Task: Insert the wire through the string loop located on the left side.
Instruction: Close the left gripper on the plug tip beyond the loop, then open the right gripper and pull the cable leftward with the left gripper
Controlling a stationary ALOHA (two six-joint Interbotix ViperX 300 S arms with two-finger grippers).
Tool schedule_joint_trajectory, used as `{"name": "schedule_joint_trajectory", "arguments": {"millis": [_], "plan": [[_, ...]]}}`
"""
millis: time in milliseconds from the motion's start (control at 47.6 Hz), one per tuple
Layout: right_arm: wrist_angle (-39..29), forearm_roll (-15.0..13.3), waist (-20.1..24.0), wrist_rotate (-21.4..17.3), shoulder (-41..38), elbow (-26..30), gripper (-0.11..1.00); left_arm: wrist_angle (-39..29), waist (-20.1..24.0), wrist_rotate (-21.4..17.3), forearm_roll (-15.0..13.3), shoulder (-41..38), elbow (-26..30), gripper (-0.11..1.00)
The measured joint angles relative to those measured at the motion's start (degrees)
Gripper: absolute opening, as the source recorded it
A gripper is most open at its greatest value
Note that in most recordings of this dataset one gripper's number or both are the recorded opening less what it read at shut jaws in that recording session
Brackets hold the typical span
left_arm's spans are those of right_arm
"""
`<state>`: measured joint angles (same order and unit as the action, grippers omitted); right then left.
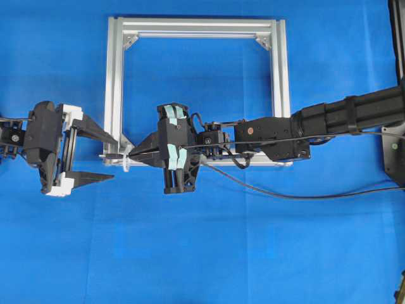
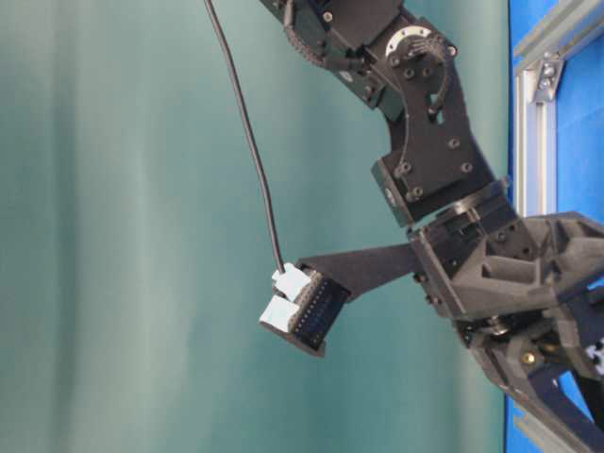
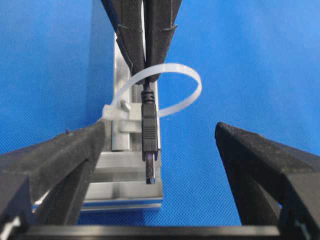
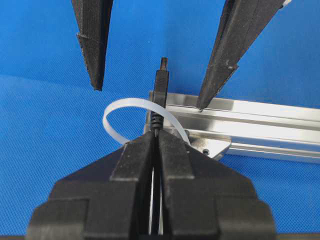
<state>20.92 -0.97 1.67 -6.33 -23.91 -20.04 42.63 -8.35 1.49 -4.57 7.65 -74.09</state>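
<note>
Right gripper (image 4: pixel 156 142): clamped on the wire (image 4: pixel 161 92), plug poking through the string loop (image 4: pixel 117 112).
Left gripper (image 3: pixel 160 150): spread wide, fingers flanking the plug, not touching.

No readable text, label, brand, number or sign shows in any view, on the arms, the metal frame, the cable or the blue cloth.

- I see a blue cloth (image 1: pixel 253 253) covering the whole table, lightly wrinkled, evenly lit.
- A silver frame (image 1: pixel 114 82) lies flat on it near the far edge.
- From table level, a plain teal backdrop (image 2: pixel 113 236) with soft vertical folds fills the view.
</note>
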Motion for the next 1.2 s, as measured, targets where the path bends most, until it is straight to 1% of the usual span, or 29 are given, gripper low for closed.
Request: {"name": "schedule_joint_trajectory", "arguments": {"millis": [63,126,168,315,357,378,609,777,966,1029,1071,1113,1176,1197], "plan": [[-0.09,-0.09,0.00,0.00,0.00,0.00,0.00,0.00,0.09,0.00,0.09,0.00,0.00,0.85],[0.00,0.00,0.00,0.00,-0.09,0.00,0.00,-0.62,0.70,0.70,0.00,0.09,0.09,0.77],[0.00,0.00,0.00,0.00,-0.09,0.00,0.00,-1.23,1.14,0.79,0.00,0.09,0.18,0.66],[-0.09,-0.09,0.00,0.00,0.00,0.00,0.00,-1.85,2.20,0.09,0.00,0.00,0.97,0.22],[0.00,0.00,0.00,0.09,-0.09,0.00,0.00,-2.02,2.29,-0.26,0.09,0.00,1.05,0.12],[0.00,0.00,0.00,0.00,-0.09,0.00,0.00,-2.02,2.29,-0.26,0.00,0.09,1.05,0.08],[-0.09,-0.09,-0.35,0.09,-0.09,0.00,0.00,-3.08,2.37,0.00,0.00,0.09,1.14,0.08],[-0.18,-1.23,-0.18,0.09,0.00,0.00,0.00,-3.52,2.37,0.09,0.09,0.09,1.14,0.08],[-0.26,-1.41,-0.18,0.09,-0.09,0.00,0.01,-3.60,2.37,0.09,0.09,0.09,1.14,0.08],[-0.35,-1.41,-0.18,-0.18,-0.09,0.00,0.08,-3.60,2.37,0.09,0.00,0.09,1.14,0.08],[-0.44,-1.41,-0.18,-0.26,0.00,0.00,0.18,-3.60,2.37,0.09,0.09,0.09,1.14,0.08],[-0.53,-1.41,-0.18,-0.44,-0.09,0.00,0.28,-3.69,2.37,0.00,0.00,0.00,0.97,0.08],[-0.70,-1.41,-0.18,-0.62,-0.09,0.00,0.47,-3.69,2.37,0.18,0.00,0.09,0.88,0.08],[-0.70,-1.32,-0.09,-0.62,-0.09,0.00,0.56,-3.69,2.37,0.18,0.09,0.09,0.88,0.08]]}}
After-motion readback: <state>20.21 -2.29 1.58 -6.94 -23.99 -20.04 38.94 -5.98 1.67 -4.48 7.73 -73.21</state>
